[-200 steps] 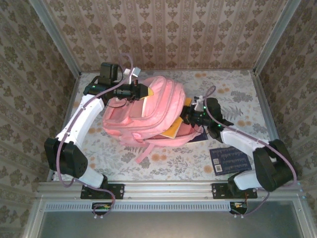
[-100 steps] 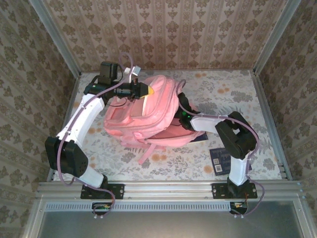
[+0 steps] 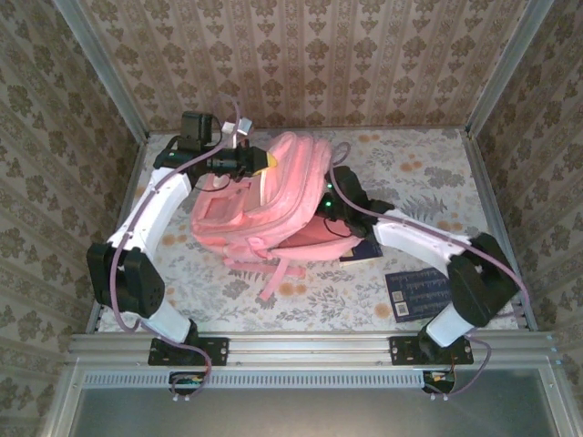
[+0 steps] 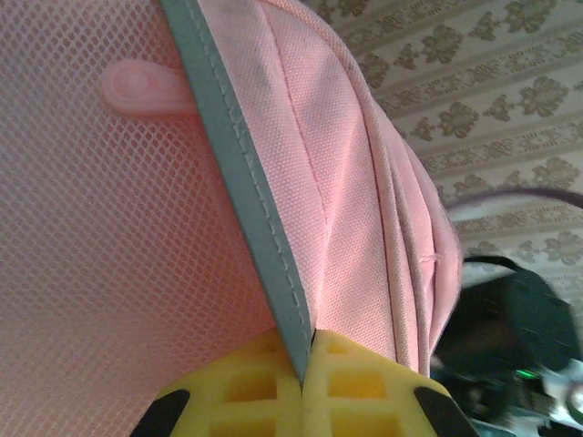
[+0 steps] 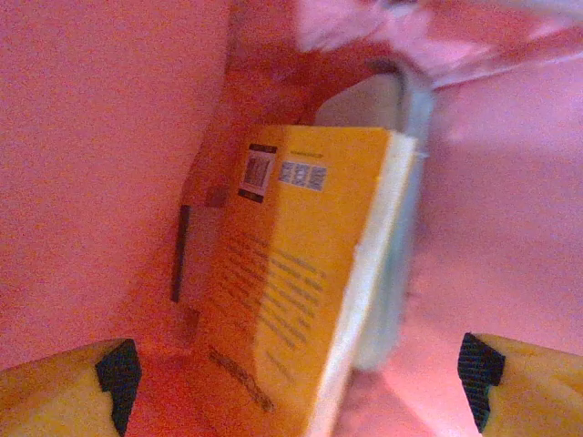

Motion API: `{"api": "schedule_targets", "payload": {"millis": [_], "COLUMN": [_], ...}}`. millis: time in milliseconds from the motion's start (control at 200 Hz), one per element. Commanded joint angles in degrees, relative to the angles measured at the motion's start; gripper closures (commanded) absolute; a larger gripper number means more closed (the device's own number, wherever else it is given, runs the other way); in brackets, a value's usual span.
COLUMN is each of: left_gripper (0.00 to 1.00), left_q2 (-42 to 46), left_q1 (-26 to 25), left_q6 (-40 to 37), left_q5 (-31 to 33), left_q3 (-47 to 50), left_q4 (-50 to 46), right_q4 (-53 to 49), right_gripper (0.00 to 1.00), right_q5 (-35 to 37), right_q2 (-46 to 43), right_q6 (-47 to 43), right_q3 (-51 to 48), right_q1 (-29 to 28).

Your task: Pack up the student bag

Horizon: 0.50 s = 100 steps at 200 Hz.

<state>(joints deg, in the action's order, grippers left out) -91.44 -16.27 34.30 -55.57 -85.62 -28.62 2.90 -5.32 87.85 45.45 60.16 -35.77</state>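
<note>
**Yellow book in the bag, right fingers spread beside it: the exit is the risky part**

The student bag [image 3: 264, 205] lies on its side a little left of the middle of the table [image 3: 437, 173], with its opening facing 3 o'clock in the overhead view. At the bag's 12 o'clock edge the left gripper [image 4: 305, 382] has its jaws pressed together on the grey trim [image 4: 246, 191] of an outer mesh pocket and holds that edge up. The right gripper [image 5: 296, 382] reaches into the mouth from 3 o'clock. Its fingers [image 5: 64, 382] are spread wide and grip nothing. Just ahead of them a yellow book [image 5: 291, 273] stands on edge against the pink lining. That view is blurred, so whether the book rests fully on the bottom is hard to say.

What could go wrong:
- Pulling out with the fingers this wide could catch the lining or the book's near corner and drag the book back toward 3 o'clock.
- The left pinch holds only a thin strip of trim. If it slips, the flap drops onto the right wrist and closes the opening.
- The book, standing on edge, may topple once nothing props it up.
- A dark blue book [image 3: 419, 293] lies flat at the bag's 5 o'clock, and a sagging mouth would make it hard to load
</note>
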Motion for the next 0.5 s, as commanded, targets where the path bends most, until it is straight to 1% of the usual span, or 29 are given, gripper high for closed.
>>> {"api": "schedule_targets", "payload": {"millis": [0,60,70,145,320,335,495], "left_gripper": [1.0,1.0,1.0,1.0,1.0,1.0,1.0], "left_q2": [-2.2,-2.5,-2.5,-3.5,-6.7,-7.0,-9.4], "left_q1": [2.4,2.7,2.7,3.1,3.1,3.1,2.6], "left_q6": [-3.1,-4.4,-4.6,-4.9,-8.4,-8.7,-11.2], "left_q5": [6.4,9.1,9.5,11.4,18.3,20.1,25.2], "left_q3": [-2.6,-2.5,-2.5,-2.4,-4.6,-4.6,-5.6], "left_q4": [0.8,-0.1,-0.1,0.0,-3.4,-3.6,-5.7], "right_q4": [-9.7,-11.8,-12.2,-13.5,-16.2,-16.6,-21.1], "right_gripper": [0.1,0.1,0.1,0.08,0.07,0.07,0.06], "right_q5": [6.9,6.3,6.2,5.5,6.4,6.3,9.7], "right_q2": [-5.9,-7.7,-9.2,-12.2,-15.8,-16.0,-18.3], "right_q6": [-9.1,-9.7,-9.7,-10.4,-10.8,-10.8,-12.2], "right_q3": [-2.9,-4.2,-4.5,-6.7,-10.4,-10.5,-11.9], "right_q1": [0.8,1.9,2.2,3.7,6.7,6.9,8.0]}}
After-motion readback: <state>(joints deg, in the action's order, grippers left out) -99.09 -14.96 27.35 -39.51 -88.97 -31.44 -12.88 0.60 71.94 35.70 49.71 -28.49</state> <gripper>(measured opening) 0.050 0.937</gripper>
